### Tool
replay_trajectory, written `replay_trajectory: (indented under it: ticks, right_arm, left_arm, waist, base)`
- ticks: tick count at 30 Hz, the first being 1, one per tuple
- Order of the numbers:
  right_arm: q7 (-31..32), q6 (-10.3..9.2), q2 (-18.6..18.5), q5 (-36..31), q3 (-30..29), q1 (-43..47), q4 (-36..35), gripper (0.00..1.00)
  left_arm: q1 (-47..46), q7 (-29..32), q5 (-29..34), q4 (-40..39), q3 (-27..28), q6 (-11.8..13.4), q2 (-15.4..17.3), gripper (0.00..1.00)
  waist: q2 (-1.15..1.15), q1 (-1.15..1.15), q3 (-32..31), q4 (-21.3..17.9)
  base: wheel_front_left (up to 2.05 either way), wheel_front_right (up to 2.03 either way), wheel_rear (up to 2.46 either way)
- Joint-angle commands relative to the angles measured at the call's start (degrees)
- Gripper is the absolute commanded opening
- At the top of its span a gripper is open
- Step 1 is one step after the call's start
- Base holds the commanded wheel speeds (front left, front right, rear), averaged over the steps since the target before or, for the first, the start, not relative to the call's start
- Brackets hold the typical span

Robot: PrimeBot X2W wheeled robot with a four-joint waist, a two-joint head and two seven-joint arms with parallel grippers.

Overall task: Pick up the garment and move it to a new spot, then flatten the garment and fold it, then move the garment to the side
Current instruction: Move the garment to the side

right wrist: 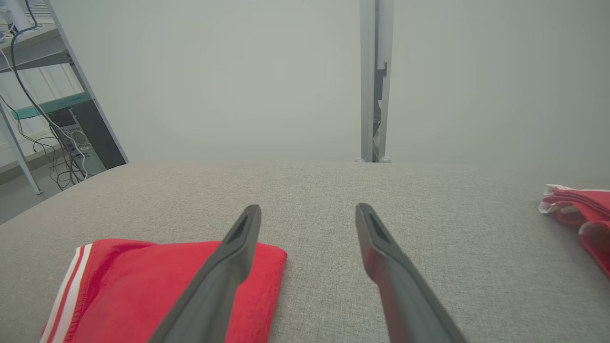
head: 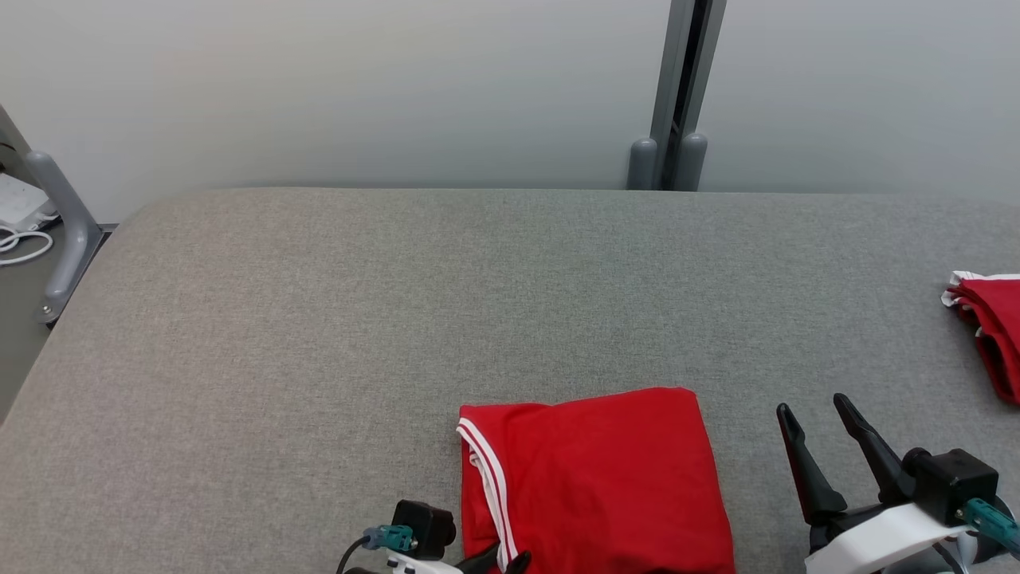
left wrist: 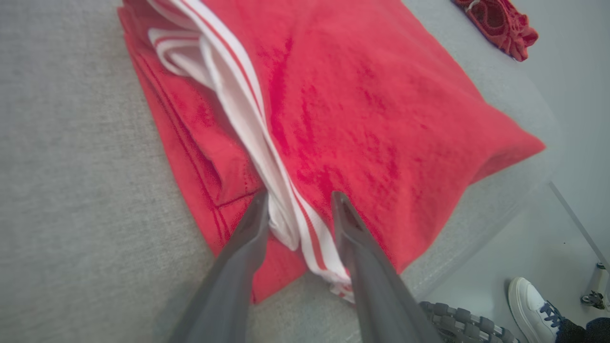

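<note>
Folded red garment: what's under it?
The grey padded table shows around the folded red garment, which lies on it. At its left edge, white striped trim and lower red layers peek out. Anything beneath the cloth is covered.
</note>
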Motion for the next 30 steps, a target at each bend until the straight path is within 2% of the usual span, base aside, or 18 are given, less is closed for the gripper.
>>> replay_trajectory:
  ticks: [1, 2, 3, 5, 6, 8, 19, 25, 30]
  right_arm:
    - [-0.2, 0.0, -0.4, 0.3, 0.0, -0.5, 0.2, 1.0]
    - [-0.2, 0.0, -0.5, 0.3, 0.1, -0.5, 0.3, 1.0]
    - [-0.2, 0.0, -0.5, 0.4, 0.1, -0.5, 0.3, 1.0]
    - [-0.2, 0.0, -0.5, 0.4, 0.2, -0.5, 0.4, 1.0]
    - [-0.2, 0.0, -0.4, 0.4, 0.3, -0.6, 0.5, 1.0]
    - [-0.2, 0.0, -0.3, 0.4, 0.4, -0.7, 0.6, 1.0]
    - [-0.2, 0.0, 0.1, 0.2, 0.4, -0.2, 1.2, 1.0]
    - [-0.2, 0.0, 0.7, 0.0, 0.6, -0.5, 1.8, 1.0]
    - [-0.2, 0.0, 0.8, -0.1, 1.3, -0.6, 3.1, 1.0]
  left_arm:
    - [-1.1, -0.4, -0.6, 0.1, -0.4, -0.1, 0.2, 0.46]
    - [-1.2, -0.3, -0.9, 0.2, -0.7, -0.1, 0.2, 0.43]
    - [-1.3, -0.2, -1.2, 0.3, -1.0, -0.1, 0.3, 0.35]
    - [-1.4, -0.3, -1.7, 0.8, -1.5, -0.1, 0.4, 0.24]
    - [-1.5, -0.5, -1.9, 1.1, -1.6, -0.1, 0.5, 0.1]
    - [-1.9, -0.6, -2.2, 1.8, -1.9, -0.1, 0.5, 0.0]
    - [-3.8, -1.5, -2.9, 2.5, -2.7, -0.1, 2.8, 0.0]
    - [-5.5, 0.9, -3.5, -0.1, -4.2, -0.1, 6.2, 0.0]
    - [-6.5, 1.9, -3.7, -1.5, -4.9, -0.1, 7.5, 0.0]
  waist:
    - [0.0, 0.0, 0.1, -0.1]
    - [0.0, 0.0, 0.1, -0.2]
    - [0.0, 0.0, 0.2, -0.2]
    - [0.0, 0.0, 0.2, -0.3]
    - [0.0, 0.0, 0.2, -0.3]
    - [0.0, 0.0, 0.2, -0.4]
    - [0.0, 0.0, -1.0, 0.3]
    - [0.0, 0.0, -1.4, 1.0]
    - [0.0, 0.0, -1.1, 1.2]
  base:
    - [0.0, 0.0, 0.0]
    - [0.0, 0.0, 0.0]
    - [0.0, 0.0, 0.0]
    - [0.0, 0.0, 0.0]
    - [0.0, 0.0, 0.0]
    - [0.0, 0.0, 0.0]
    - [0.0, 0.0, 0.0]
    - [0.0, 0.0, 0.0]
    - [0.0, 0.0, 0.0]
